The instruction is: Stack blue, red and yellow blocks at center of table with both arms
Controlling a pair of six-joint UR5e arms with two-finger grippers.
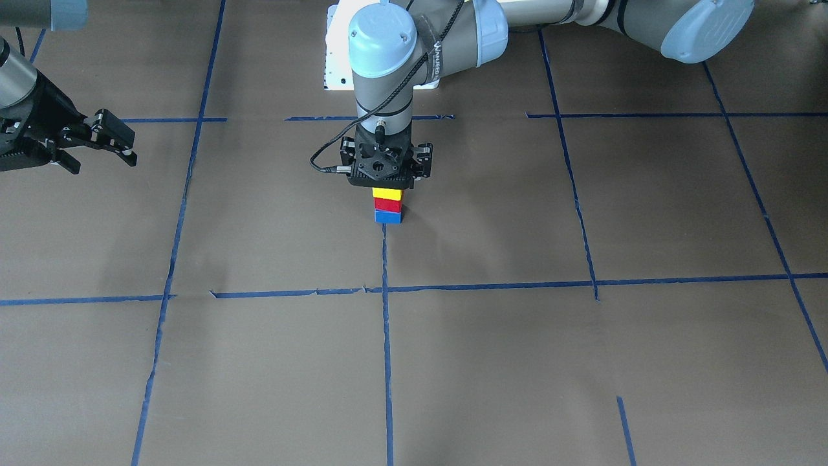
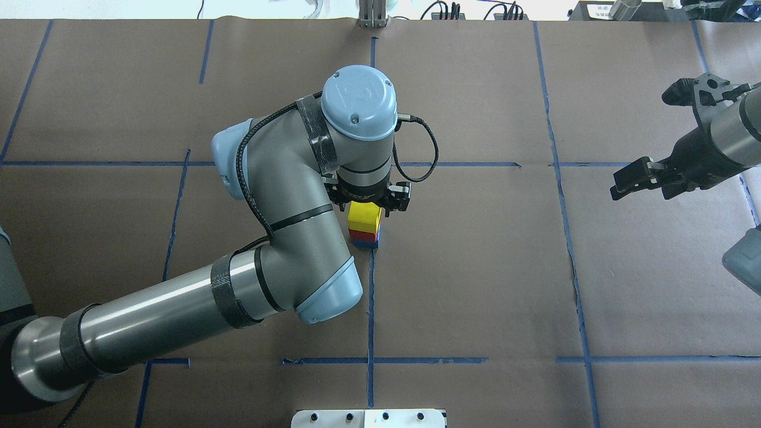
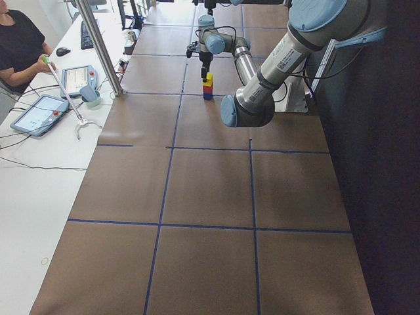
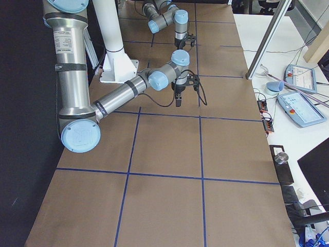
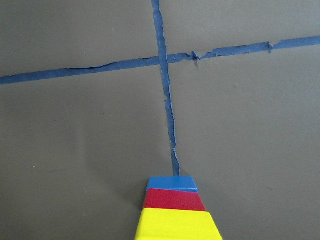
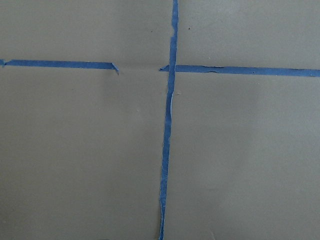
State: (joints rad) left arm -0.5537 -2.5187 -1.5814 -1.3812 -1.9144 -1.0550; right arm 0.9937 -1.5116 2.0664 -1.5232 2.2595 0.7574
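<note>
The three blocks stand as one stack near the table's middle: the yellow block (image 1: 387, 193) on the red block (image 1: 387, 204) on the blue block (image 1: 388, 217). The stack also shows in the overhead view (image 2: 364, 217), the left wrist view (image 5: 175, 222) and, small, the exterior left view (image 3: 208, 85). My left gripper (image 1: 388, 182) points straight down just above the yellow block; its jaws look spread wide, and its fingertips are hidden. My right gripper (image 1: 103, 162) is open and empty, far off at the table's side (image 2: 641, 144).
Blue tape lines (image 1: 386, 336) divide the brown paper table into squares; the stack sits partway along one line. A white mount plate (image 1: 336, 65) lies behind the left arm. A side bench with tablets (image 3: 39, 115) and an operator are beyond the table.
</note>
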